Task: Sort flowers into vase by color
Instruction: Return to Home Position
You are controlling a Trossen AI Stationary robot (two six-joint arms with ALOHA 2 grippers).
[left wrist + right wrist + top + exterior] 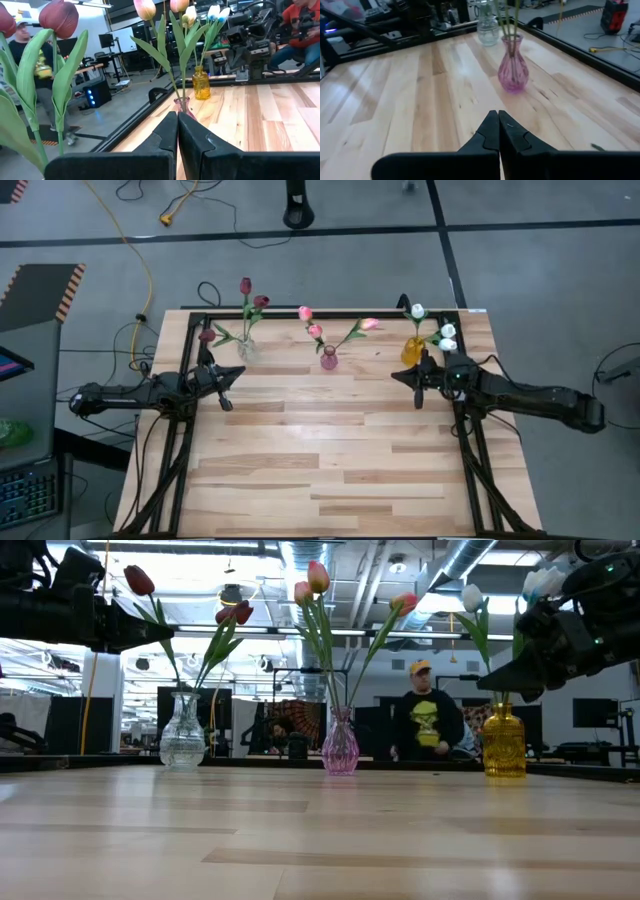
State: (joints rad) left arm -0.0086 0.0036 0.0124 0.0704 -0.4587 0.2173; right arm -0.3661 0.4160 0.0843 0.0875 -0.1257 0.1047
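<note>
Jaws pressed together and empty, left gripper and right gripper hover above the counter while red, pink and white flowers stand in three vases.

Wooden table, yellow cable on floor, person in yellow cap behind table

You will find no writing, number or brand here that can be read. The person standing beyond the far edge of the table wears a dark shirt with a yellow print on the chest, but it is too small to make out any letters. The orange-and-black striped panel, left of the table, carries a warning pattern only. The screen at the far left shows colour, with nothing legible.
</note>
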